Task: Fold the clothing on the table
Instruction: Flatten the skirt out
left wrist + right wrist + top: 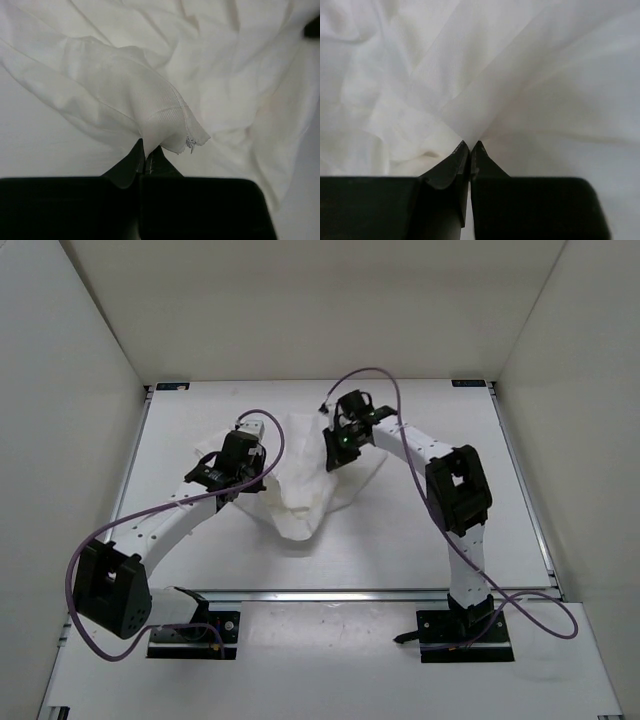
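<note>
White desk (420,530) carries the clothing (310,485) toward its far middle, crumpled with no fold made, my left pincer (147,150) clamped on a hem corner and my right pincer (470,145) clamped on a pinch of fabric, so I judge nearly all the folding remains.

place: robot lab | evidence: white enclosure walls (70,440), aluminium-framed table (420,530)

The right hand (470,146) pinches the clothing (485,80).
</note>
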`<state>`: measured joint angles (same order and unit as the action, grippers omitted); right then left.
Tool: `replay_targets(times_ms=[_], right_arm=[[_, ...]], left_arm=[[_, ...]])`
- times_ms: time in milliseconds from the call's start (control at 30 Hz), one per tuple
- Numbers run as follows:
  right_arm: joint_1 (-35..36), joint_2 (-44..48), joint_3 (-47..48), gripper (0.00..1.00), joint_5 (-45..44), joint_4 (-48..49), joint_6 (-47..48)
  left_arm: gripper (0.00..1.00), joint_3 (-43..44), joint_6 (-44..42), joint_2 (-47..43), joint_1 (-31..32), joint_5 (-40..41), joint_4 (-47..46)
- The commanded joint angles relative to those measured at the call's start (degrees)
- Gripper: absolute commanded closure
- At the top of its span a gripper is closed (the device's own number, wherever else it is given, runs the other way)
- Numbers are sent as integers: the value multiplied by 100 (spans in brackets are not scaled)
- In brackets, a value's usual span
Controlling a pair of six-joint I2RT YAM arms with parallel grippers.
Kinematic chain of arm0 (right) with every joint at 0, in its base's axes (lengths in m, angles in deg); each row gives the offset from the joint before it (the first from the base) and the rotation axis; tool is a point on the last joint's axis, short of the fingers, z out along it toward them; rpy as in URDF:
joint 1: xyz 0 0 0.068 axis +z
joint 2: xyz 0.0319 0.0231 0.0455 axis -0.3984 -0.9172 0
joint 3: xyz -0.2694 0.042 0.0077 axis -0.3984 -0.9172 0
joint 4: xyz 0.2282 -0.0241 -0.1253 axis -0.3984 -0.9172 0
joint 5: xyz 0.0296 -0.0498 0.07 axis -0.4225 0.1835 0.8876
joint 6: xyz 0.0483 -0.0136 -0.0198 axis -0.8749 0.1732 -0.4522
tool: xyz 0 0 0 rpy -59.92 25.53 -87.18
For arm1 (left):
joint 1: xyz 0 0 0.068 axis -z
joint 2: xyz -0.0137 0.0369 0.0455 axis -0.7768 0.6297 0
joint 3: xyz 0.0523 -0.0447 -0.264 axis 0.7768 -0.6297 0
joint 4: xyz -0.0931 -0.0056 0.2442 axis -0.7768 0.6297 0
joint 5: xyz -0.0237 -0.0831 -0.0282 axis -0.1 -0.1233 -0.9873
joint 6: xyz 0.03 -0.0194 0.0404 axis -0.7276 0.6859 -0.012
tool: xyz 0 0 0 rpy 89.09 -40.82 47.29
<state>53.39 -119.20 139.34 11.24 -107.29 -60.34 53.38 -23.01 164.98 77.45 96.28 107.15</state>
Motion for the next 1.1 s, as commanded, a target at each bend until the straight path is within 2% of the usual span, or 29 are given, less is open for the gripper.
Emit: replay_targets(times_ms=[0, 133, 233, 267, 300, 400, 567, 767, 867, 1067], right_arm=[[-722, 161, 868, 100, -433, -253, 275], [-1207, 459, 800, 100, -538, -139, 284], [-1391, 644, 213, 100, -504, -104, 275], [-1383, 740, -7, 93, -451, -95, 232], [-1339, 802, -174, 78, -381, -34, 171], [-1243, 1459, -1182, 60, -293, 299, -67], [-891, 2507, -2538, 57, -248, 652, -471], [-127, 3543, -3312, 55, -459, 827, -761], [242, 3650, -3577, 54, -530, 986, -823], [621, 3159, -3709, 54, -819, 933, -691]], left_arm=[[100, 283, 104, -40, 120, -190, -140], [100, 90, 175, -84, 252, -498, -325], [100, -94, 219, -14, 366, -753, -378], [100, -174, 167, 12, 436, -832, -387], [100, -235, 210, 82, 463, -850, -352], [100, -437, 227, 179, 604, -1017, -378], [100, -693, 272, 407, 709, -1140, -536], [100, -754, 263, 627, 753, -1202, -633], [100, -711, 307, 601, 753, -1263, -694], [100, -474, 403, 557, 710, -1324, -712]])
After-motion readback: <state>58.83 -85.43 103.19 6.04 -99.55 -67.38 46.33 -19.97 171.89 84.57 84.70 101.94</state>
